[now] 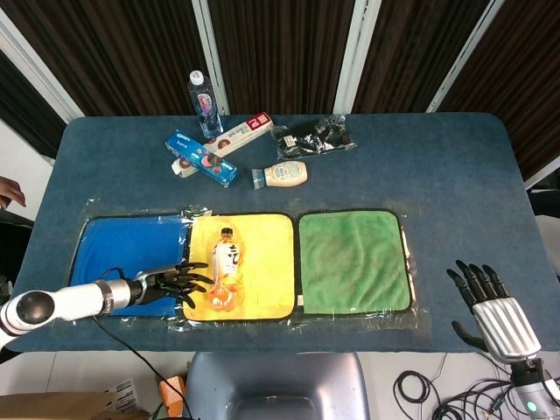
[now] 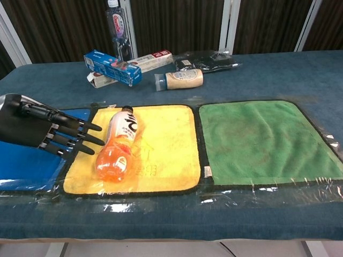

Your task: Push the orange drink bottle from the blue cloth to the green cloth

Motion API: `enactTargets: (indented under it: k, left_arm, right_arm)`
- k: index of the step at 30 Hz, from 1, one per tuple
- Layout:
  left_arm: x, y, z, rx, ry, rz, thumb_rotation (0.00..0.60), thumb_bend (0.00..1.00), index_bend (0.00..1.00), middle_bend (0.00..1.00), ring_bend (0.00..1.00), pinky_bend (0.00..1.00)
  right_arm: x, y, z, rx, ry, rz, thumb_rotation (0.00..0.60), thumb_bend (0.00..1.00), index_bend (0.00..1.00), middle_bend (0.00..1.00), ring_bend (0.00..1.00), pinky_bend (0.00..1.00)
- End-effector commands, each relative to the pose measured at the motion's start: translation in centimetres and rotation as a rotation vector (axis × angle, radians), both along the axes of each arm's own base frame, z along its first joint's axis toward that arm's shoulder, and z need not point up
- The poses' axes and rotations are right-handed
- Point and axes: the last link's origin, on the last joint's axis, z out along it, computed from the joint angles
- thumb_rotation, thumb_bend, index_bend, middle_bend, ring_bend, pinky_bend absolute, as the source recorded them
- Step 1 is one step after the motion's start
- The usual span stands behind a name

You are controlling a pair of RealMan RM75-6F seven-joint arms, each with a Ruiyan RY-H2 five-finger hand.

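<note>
Left hand [image 2: 40,130] low over blue cloth [image 1: 122,247], fingers [image 2: 80,134] spread, holding nothing, tips just beside orange drink bottle [image 2: 118,143]; contact cannot be told. Bottle on its side on yellow cloth [image 2: 163,142], cap toward far edge, green cloth [image 2: 262,139] well apart to right. Right hand [image 1: 492,313] idle off table's near right corner, fingers apart. Bottle looks smooth, round, full: likely to roll or pivot, so press broadside at mid-body, not at cap.
</note>
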Motion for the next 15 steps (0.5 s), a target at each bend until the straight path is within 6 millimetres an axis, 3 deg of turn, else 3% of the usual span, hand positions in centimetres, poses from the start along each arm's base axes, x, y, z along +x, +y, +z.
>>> enactTargets:
  k: [1,15]
  left_arm:
    - [0.3,0.4,-0.5,-0.012,-0.044,0.007,0.600,0.50,0.00,0.19,0.18,0.44]
    - [1.0,1.2,-1.9,-0.018,-0.049,-0.014,0.600,0.50,0.00,0.19,0.17,0.37]
  right_arm:
    - [0.0,0.0,0.0,-0.001,-0.001,0.000,0.600,0.24,0.00,0.00,0.00,0.00]
    - [0.0,0.1,0.2,-0.004,-0.005,0.002,0.600,0.24,0.00,0.00,0.00,0.00]
